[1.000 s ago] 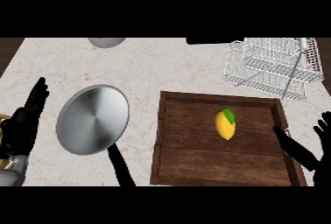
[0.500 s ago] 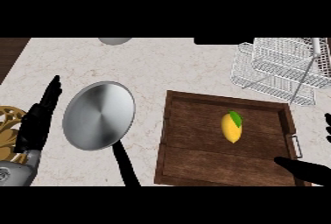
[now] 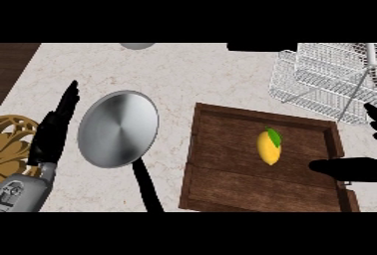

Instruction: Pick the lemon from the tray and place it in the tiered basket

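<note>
Wooden tray [image 3: 221,189] lies on the pale marbled counter [image 3: 191,74], seen from the head view, steeply downward. Lemon [image 3: 269,148], yellow with a green leaf at its upper end, rests on the tray floor in the right half, clear of the walls and touched by nothing. White wire basket [image 3: 324,74] stands at the upper right, just beyond the tray's far right corner; the lemon is not in it.

Right hand [image 3: 346,168] enters from the right edge as a dark shape over the tray's right rim, pointing left toward the lemon, near it but apart. A further dark tip [image 3: 370,113] shows higher at the right edge. Whether the fingers are straight or curled cannot be told from this shape.

Left hand [image 3: 53,130] shows at the left side, fingers straight and pointing up, open and holding nothing, above a grey forearm [image 3: 21,191].

Steel pan [image 3: 117,128], round, lies between the left hand and the tray, its black handle [image 3: 147,189] running to the lower edge. Part of a golden ornate object [image 3: 15,137] shows at the left edge behind the left hand. A grey round object [image 3: 137,46] is cut off at the top.
</note>
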Available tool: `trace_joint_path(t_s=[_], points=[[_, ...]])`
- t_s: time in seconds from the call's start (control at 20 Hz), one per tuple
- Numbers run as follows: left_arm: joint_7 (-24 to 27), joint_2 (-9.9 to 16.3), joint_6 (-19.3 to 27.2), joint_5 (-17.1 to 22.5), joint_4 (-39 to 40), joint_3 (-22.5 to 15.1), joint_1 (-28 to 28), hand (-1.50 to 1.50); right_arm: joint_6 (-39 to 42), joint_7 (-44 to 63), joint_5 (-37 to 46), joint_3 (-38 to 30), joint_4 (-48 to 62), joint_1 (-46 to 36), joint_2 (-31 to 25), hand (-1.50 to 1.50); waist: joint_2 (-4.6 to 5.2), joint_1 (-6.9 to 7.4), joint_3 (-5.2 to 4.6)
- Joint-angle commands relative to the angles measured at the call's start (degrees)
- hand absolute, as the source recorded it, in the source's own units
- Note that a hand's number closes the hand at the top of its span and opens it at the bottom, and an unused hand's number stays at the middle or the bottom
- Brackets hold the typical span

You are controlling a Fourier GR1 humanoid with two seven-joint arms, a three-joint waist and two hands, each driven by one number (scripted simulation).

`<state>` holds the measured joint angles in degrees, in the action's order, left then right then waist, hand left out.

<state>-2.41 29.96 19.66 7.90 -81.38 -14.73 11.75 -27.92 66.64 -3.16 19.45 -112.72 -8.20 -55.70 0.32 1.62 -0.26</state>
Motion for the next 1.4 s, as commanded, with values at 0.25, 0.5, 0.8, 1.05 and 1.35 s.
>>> trace_joint_path(t_s=[0.25,0.5,0.8,1.05,1.35], points=[[0.5,0.0,-2.5,0.3,-1.0,0.7,-2.0,0.0,3.9,15.6,-1.2,6.4,7.9,-9.7,4.6,-1.5,-0.2,0.36,0.13],[1.2,-2.5,-0.6,-1.8,2.8,0.6,0.0,0.0,4.8,17.9,-1.2,10.0,12.1,-15.2,8.2,-1.5,-0.12,-0.34,0.12],[-0.7,-1.9,-1.4,-1.7,0.4,1.6,-0.5,0.0,4.8,18.6,0.7,14.2,11.9,-15.4,9.3,-1.5,-0.43,-1.19,0.12],[1.9,-1.5,-2.1,-1.4,0.9,3.2,-2.9,0.0,4.4,18.6,3.7,18.4,15.6,-18.0,11.2,-1.5,-0.43,-0.66,0.04],[-0.2,-0.1,-3.8,-0.8,0.9,5.4,0.1,0.0,5.4,18.6,5.3,19.0,18.1,-20.6,11.8,-1.5,-0.43,-1.25,0.08]])
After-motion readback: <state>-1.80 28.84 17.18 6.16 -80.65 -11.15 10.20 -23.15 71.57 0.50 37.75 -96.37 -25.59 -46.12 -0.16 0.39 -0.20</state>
